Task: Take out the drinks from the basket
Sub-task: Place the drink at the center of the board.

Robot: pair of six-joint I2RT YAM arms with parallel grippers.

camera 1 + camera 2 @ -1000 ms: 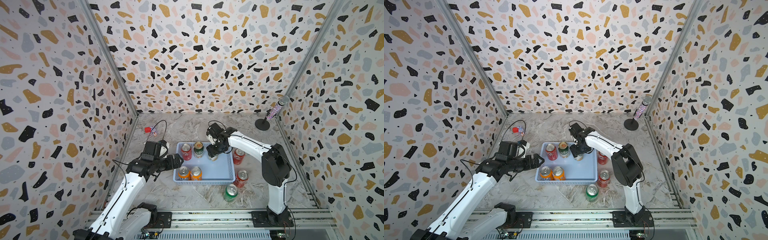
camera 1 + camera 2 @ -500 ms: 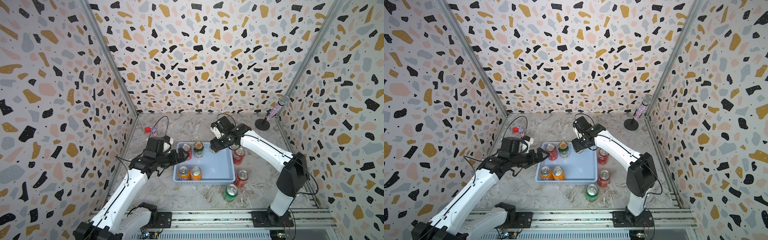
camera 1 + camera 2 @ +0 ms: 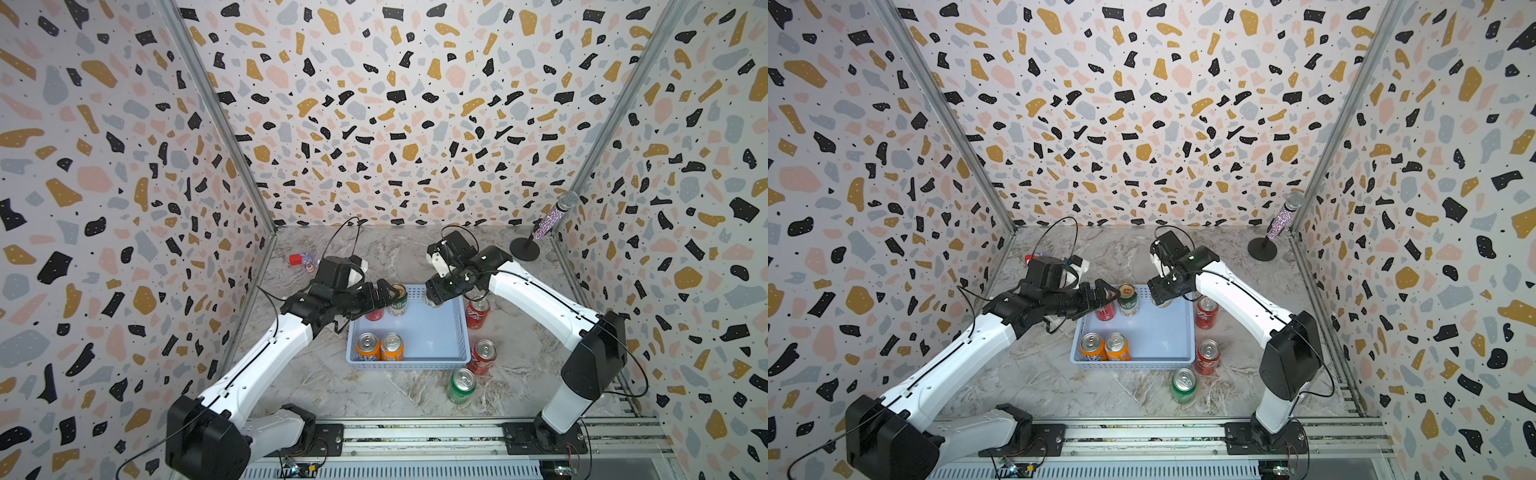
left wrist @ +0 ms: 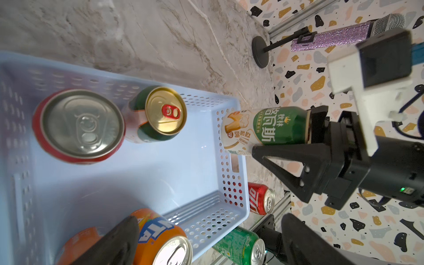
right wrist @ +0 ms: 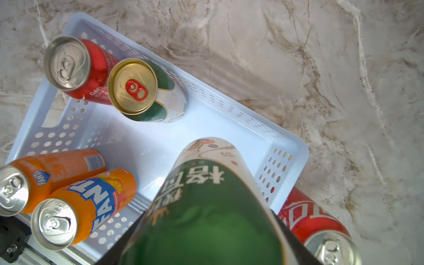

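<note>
Our right pincer grips a green-and-white can by its top, lifted over the basket's 1 o'clock corner. Our left pincer hangs with jaws wide apart at the 11 o'clock corner, where a red can and a gold-topped can stand side by side. Two orange cans sit inside at 7 o'clock. On the bench, two red cans flank the basket at 3 o'clock, with a green can at 5 o'clock.

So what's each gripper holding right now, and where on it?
Right gripper holds a dark green-and-white can by its green top end, white base hanging free. Left gripper is open, holding nothing.
</note>
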